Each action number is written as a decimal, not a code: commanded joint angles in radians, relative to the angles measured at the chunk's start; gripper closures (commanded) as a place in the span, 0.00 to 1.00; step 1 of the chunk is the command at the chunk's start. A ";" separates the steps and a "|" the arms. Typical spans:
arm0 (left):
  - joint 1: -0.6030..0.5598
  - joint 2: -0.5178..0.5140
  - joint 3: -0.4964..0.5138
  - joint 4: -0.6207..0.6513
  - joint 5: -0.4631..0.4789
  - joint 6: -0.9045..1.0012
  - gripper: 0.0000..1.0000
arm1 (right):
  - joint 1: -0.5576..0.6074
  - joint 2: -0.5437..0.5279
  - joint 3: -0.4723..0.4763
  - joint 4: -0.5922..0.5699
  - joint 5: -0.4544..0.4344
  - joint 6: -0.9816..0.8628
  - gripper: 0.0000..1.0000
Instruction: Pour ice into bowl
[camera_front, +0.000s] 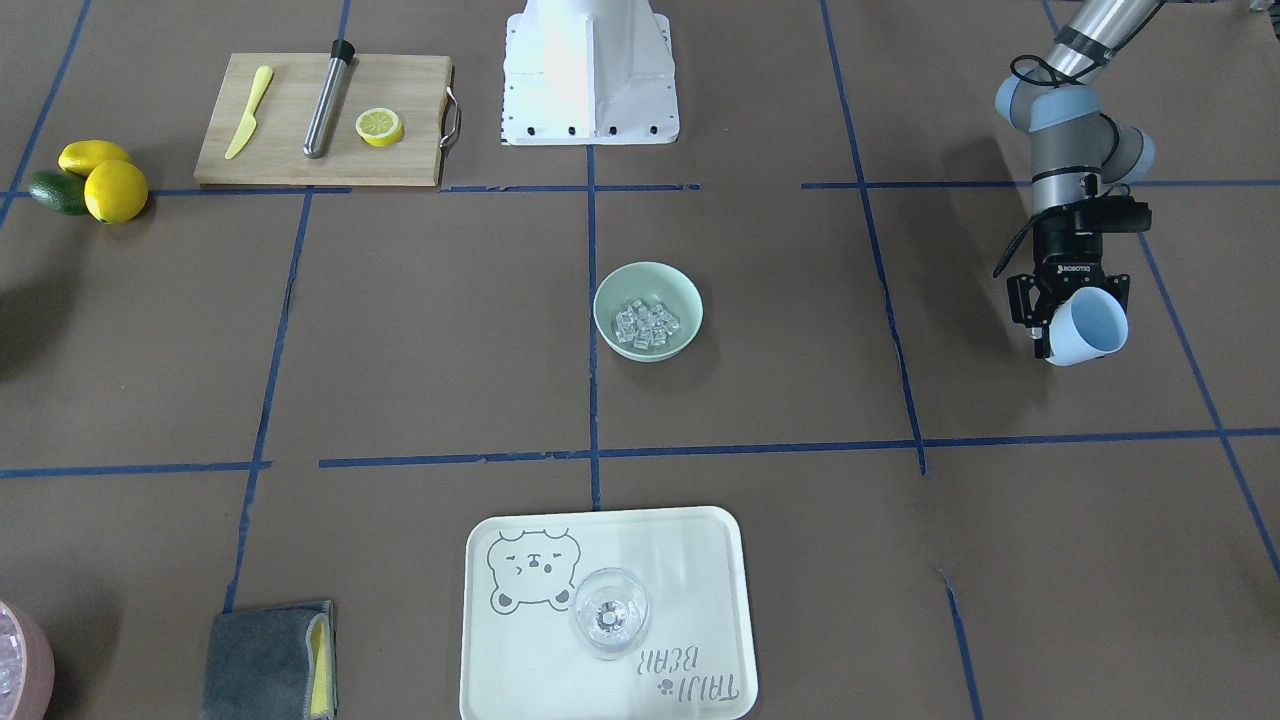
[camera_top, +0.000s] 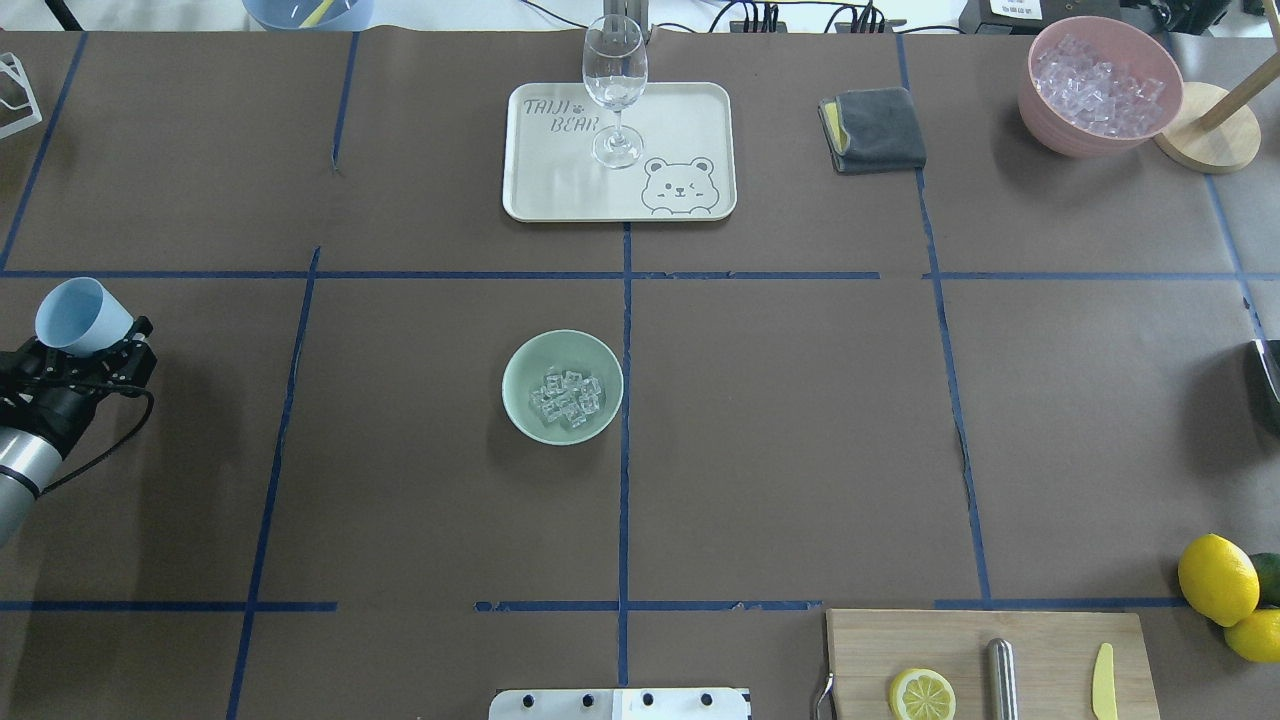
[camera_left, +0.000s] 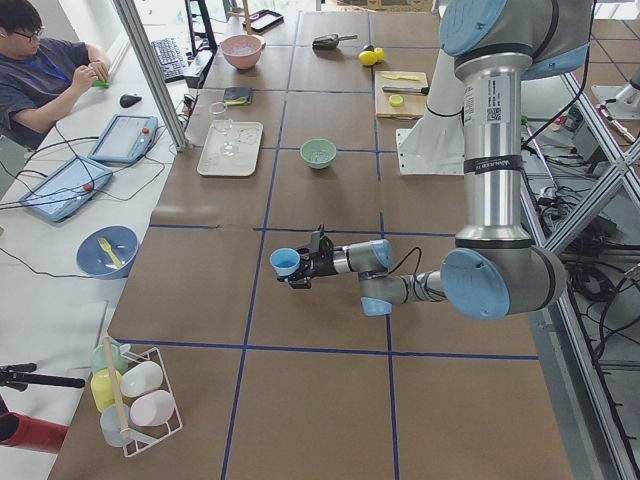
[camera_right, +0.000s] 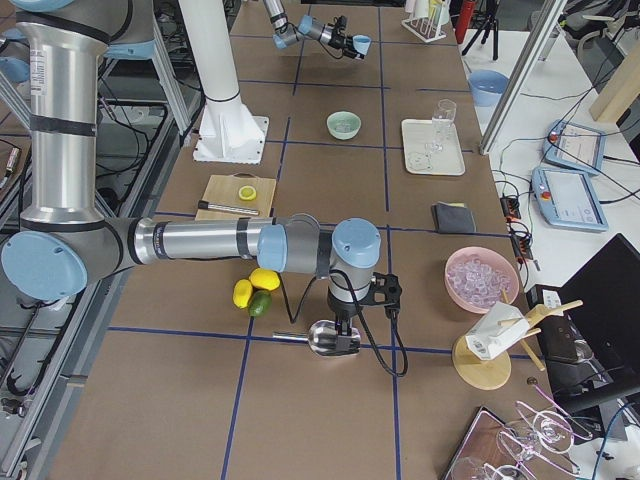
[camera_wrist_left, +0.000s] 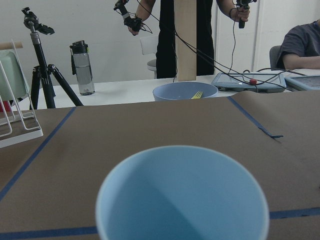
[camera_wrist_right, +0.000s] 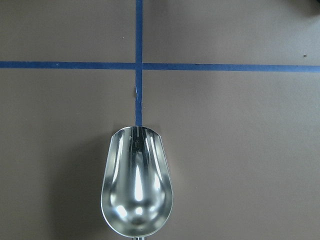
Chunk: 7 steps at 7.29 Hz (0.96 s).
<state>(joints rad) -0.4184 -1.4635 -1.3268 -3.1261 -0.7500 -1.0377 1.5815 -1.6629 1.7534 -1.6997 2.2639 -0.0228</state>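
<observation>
Mint-green bowl: round, plain and smooth; stands upright, and neither arm touches it.
Ice: a heap of small clear cubes on the floor of the bowl; none shows on the table around the bowl.
Task state: judged done or all but done, since the cubes already lie in the bowl.
Handling, ice: judged hard, light, slick and loose. It is a poor thing to pinch and is better carried in a vessel and tipped out.
Handling, bowl: judged stiff, light and smooth-walled, so apt to slide if nudged. Take hold at the rim, one finger inside and one outside, clear of the cubes.
Left gripper: well apart from the bowl, on the robot's left of it; jaws closed around the light blue cup, which is held tilted above the table.
Cup contents: no ice shows in the part of its inside that the left wrist view takes in.
Right gripper: far from the bowl, toward the robot's right, over the handle end of a metal scoop; whether its jaws are open or closed cannot be told.
Scoop: bright metal, pan empty.
Writing: "TAIJI BEAR" and a bear drawing on the pale tray, which lies beyond the bowl from the robot; "ROBOTIQ" on the left gripper's body.
Wine glass: clear, upright on the tray.
Pink vessel: holds more clear cubes; far beyond the bowl, toward the robot's right.
</observation>
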 joint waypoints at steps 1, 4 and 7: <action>0.053 0.000 0.021 0.000 0.043 -0.027 1.00 | 0.000 0.000 0.000 0.000 -0.001 0.000 0.00; 0.073 0.003 0.027 0.001 0.044 -0.027 1.00 | 0.000 0.000 0.000 0.000 -0.001 0.000 0.00; 0.078 0.006 0.029 0.001 0.044 -0.024 0.66 | 0.000 0.000 0.000 0.000 -0.001 0.000 0.00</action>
<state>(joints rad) -0.3418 -1.4582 -1.2983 -3.1258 -0.7057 -1.0640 1.5815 -1.6633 1.7533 -1.7003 2.2626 -0.0230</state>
